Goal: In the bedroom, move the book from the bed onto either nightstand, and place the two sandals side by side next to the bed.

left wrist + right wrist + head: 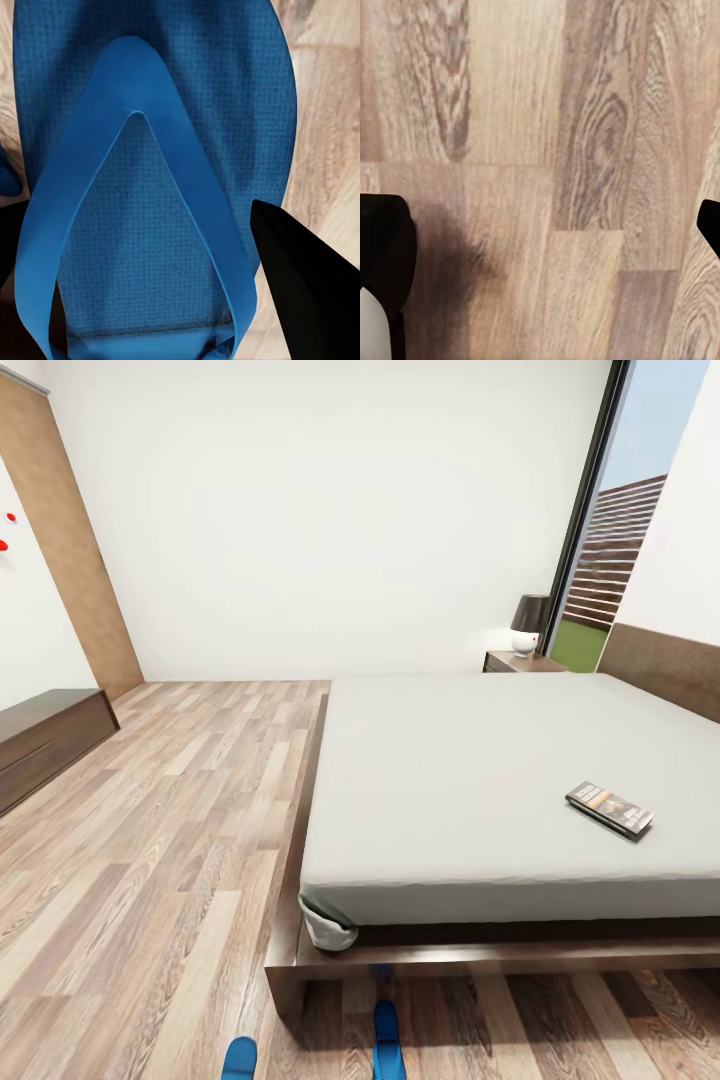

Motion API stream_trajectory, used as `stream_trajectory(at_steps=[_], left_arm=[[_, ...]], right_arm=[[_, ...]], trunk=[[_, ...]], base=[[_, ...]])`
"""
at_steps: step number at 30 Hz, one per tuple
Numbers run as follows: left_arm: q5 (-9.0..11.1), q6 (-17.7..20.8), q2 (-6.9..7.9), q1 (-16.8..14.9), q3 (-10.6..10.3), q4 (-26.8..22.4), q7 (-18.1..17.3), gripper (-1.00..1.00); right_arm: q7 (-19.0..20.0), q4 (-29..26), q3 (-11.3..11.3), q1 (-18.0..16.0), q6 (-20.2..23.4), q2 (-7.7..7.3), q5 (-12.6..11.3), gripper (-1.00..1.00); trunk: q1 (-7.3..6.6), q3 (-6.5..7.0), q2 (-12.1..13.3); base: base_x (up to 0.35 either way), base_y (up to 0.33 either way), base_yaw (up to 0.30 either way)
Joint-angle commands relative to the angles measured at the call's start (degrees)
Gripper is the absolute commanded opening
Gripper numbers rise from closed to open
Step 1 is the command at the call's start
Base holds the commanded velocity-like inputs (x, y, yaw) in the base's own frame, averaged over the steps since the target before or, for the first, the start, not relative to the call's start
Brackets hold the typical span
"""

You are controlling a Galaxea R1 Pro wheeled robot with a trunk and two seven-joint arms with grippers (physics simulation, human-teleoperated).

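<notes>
The book (610,808) lies flat on the bed's (450,780) grey mattress, toward its right side. A nightstand (520,661) stands at the far side of the bed, by the headboard. Two blue sandals show at the lower edge of the head view: one (239,1057) on the left and one (388,1041) just in front of the bed frame's corner. In the left wrist view a blue sandal (150,75) is very close, and my left gripper (135,214) has a black finger against each of its sides. My right gripper (551,210) is open over bare wood floor.
A long dark brown cabinet (40,738) stands against the left wall. A lamp (529,622) sits on the nightstand, beside a tall window. Wood floor (170,840) stretches wide to the left of the bed. A white cloth (328,930) hangs at the mattress corner.
</notes>
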Motion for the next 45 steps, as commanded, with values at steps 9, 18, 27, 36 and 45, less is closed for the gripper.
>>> stream_trajectory(at_steps=[9, 18, 27, 36, 45], left_arm=[[-0.6, 0.3, 0.02, 0.0, 0.2, 0.0, 0.3, -1.00], [-0.6, 0.2, 0.02, 0.0, 0.2, 0.0, 0.2, -1.00], [-0.5, 0.2, 0.05, 0.0, 0.3, -0.1, 0.3, -1.00], [-0.5, 0.3, 0.10, 0.0, 0.3, -0.2, 0.4, -1.00], [-0.5, 0.3, 0.11, 0.0, 0.3, -0.2, 0.4, -1.00]], right_arm=[[0.1, -0.1, 0.1, 0.0, 0.3, -0.08, 0.5, 1.00], [0.2, -0.1, 0.1, 0.0, 0.3, -0.02, 0.5, 1.00], [0.2, -0.1, 0.1, 0.0, 0.3, -0.08, 0.5, 1.00], [0.2, -0.1, 0.1, 0.0, 0.3, -0.12, 0.5, 1.00], [0.2, -0.1, 0.1, 0.0, 0.3, -0.09, 0.5, 1.00]], trunk=[[-0.01, -0.05, 0.0], [-0.01, -0.05, 0.0], [-0.01, -0.05, 0.0], [-0.01, -0.05, 0.0], [-0.01, -0.05, 0.0]], base=[[0.000, 0.000, 0.000], [0.000, 0.000, 0.000], [0.006, 0.000, 0.000], [0.005, -0.085, 0.000], [0.000, -0.046, 0.000]])
